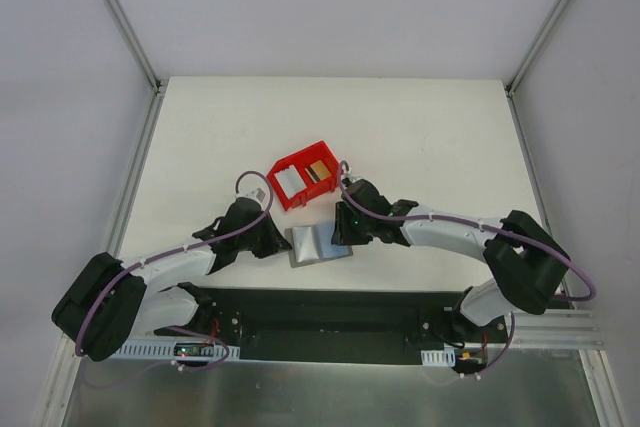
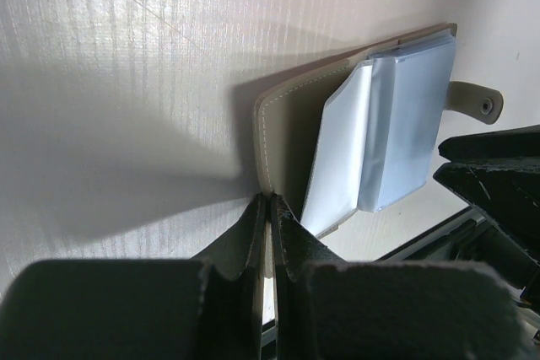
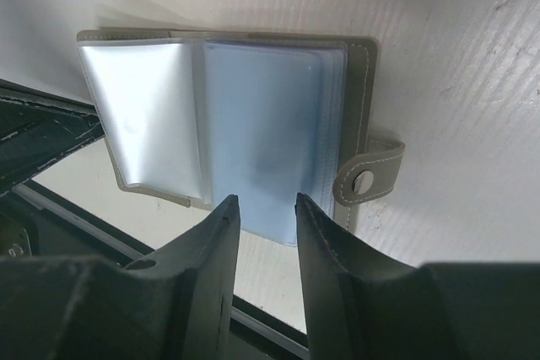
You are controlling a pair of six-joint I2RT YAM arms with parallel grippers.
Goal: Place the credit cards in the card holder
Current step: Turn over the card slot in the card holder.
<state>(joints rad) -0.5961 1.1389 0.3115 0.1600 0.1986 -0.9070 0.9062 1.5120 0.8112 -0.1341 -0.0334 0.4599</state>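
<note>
— White counter (image 1: 420, 137), entry 1. Where are the task items?
— Card holder (image 1: 318, 244) lies open between my 2 claws, clear sleeves (image 3: 253, 124) facing up. White card (image 1: 291, 183) and gold card (image 1: 319, 169) sit in the red bin (image 1: 297, 153) just behind it.
— Claw states?
— Left claw (image 2: 268, 201): pressed together, pinching the holder's cover edge. Right claw (image 3: 265, 200): spread, hovering at the sleeves' edge.

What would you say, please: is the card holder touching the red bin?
Apart. The top external view shows a strip of white table between the near wall of the red bin and the far edge of the card holder.
</note>
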